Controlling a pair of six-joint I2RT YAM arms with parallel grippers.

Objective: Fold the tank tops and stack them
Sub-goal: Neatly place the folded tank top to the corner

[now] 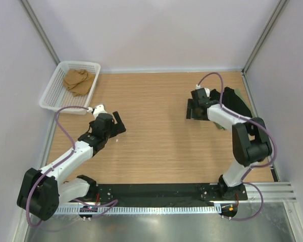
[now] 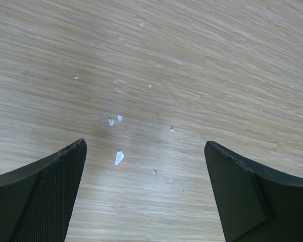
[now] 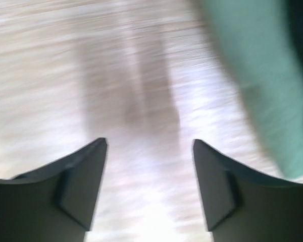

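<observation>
Progress partial, we judge. Green top [image 3: 252, 75] and black top [image 1: 240, 103] lie together at worktop [image 1: 161, 136] right edge, partly under right arm; fold quality unclear. Right tool [image 3: 149, 146] jaws apart, empty, beside green top. Left tool [image 2: 145, 148] wide apart, empty. Crumpled tan cloth [image 1: 78, 80] sits in basket [image 1: 50, 98], which we think remains untouched.

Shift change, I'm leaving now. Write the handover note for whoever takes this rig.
Left gripper: open, empty, over the bare table.
Right gripper: open, empty, beside the green tank top.
The green tank top and a black tank top lie together at the table's right edge, partly hidden by the right arm, so the fold cannot be judged.
Tan crumpled cloth lies in the white mesh basket, far left.
Left to do: probably fold and stack that cloth.
</observation>
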